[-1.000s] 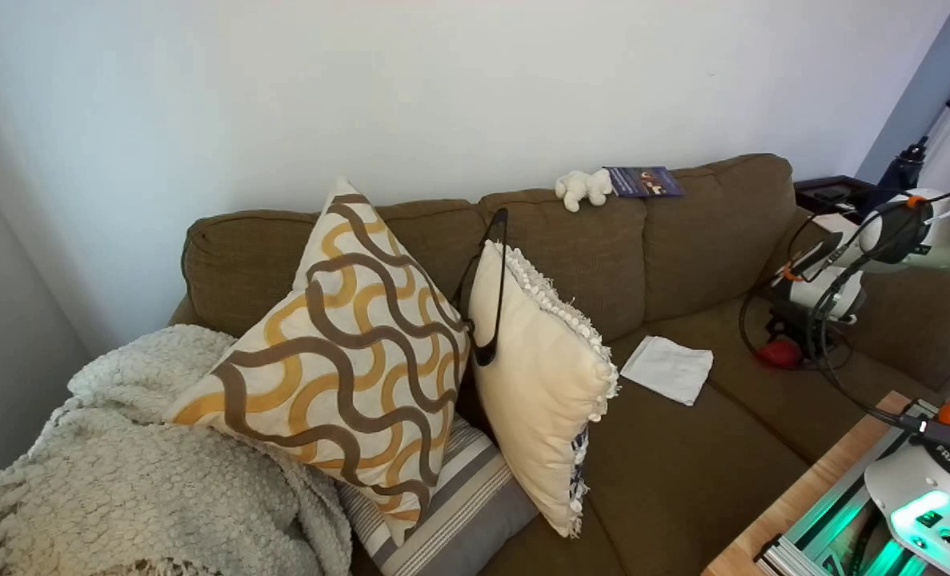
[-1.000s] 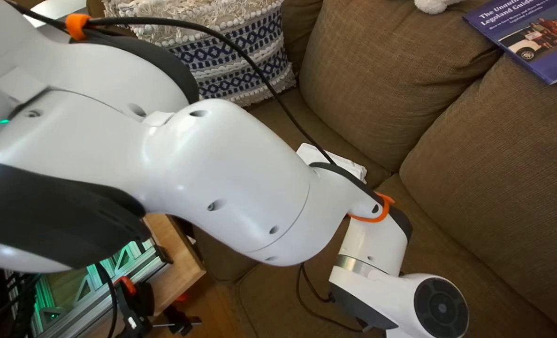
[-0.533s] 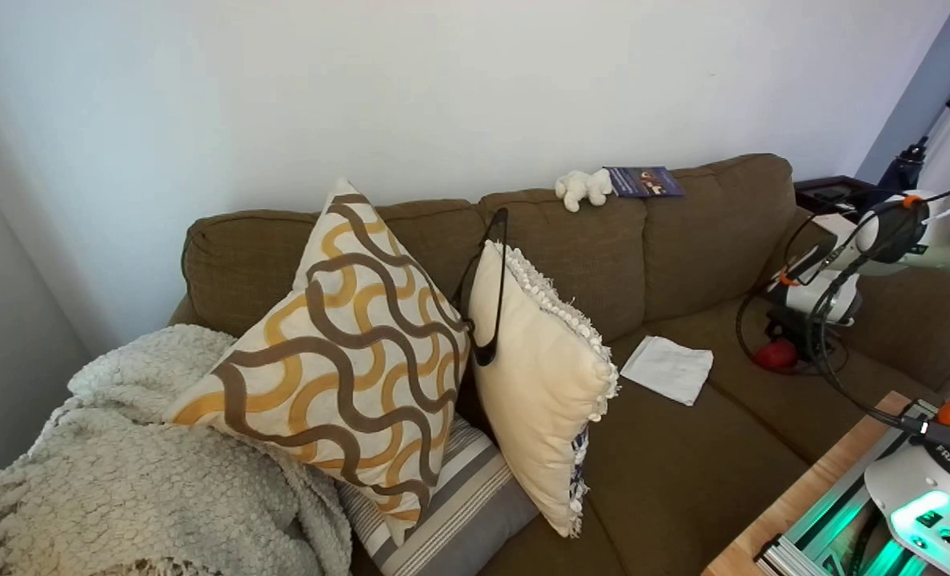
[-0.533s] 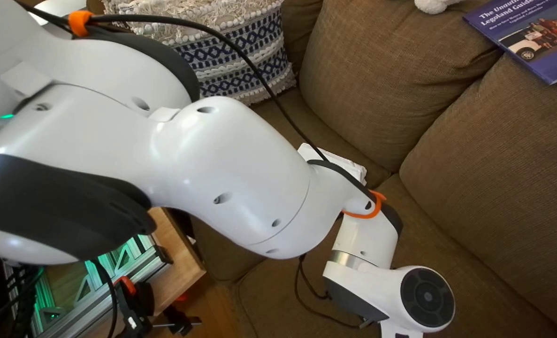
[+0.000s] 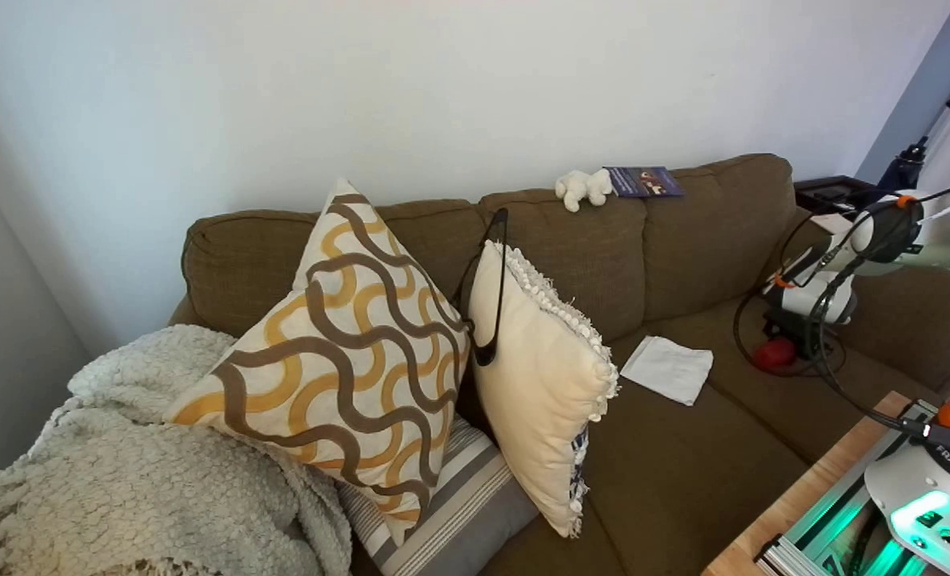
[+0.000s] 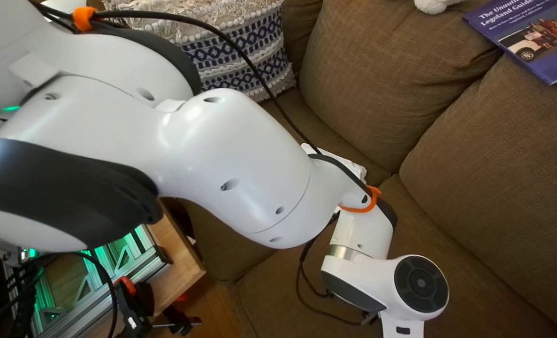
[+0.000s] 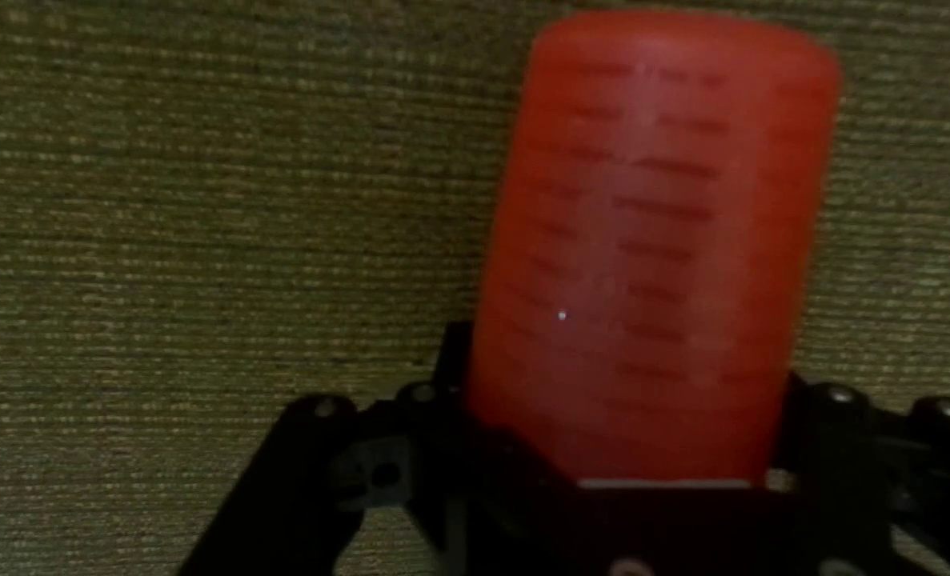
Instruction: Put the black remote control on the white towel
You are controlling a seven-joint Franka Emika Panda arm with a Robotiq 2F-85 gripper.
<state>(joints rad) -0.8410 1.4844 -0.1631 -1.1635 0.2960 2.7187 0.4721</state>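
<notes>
The white towel (image 5: 667, 370) lies slightly rumpled on the brown sofa seat. In an exterior view the arm hides much of the towel (image 6: 352, 165). My gripper (image 7: 627, 360) has a red, ribbed, cup-like object (image 7: 651, 224) between its fingers. Both fingers lie against its sides, and it extends beyond them over the brown sofa fabric. The gripper (image 5: 793, 330) and the red object (image 5: 775, 354) show small in an exterior view, to the right of the towel and apart from it. I cannot make out the black remote control in any view.
The cream fringed pillow (image 5: 531, 384), with a black hanger-like object (image 5: 487, 354) against it, stands left of the towel. A patterned cushion (image 5: 362, 352) and fluffy blanket (image 5: 146, 464) are farther left. A plush toy (image 5: 583, 190) and book (image 5: 644, 182) lie atop the backrest.
The arm and gripper have moved slightly left in an exterior view, and slightly down. The red object has shifted slightly left too. The towel is unchanged.
</notes>
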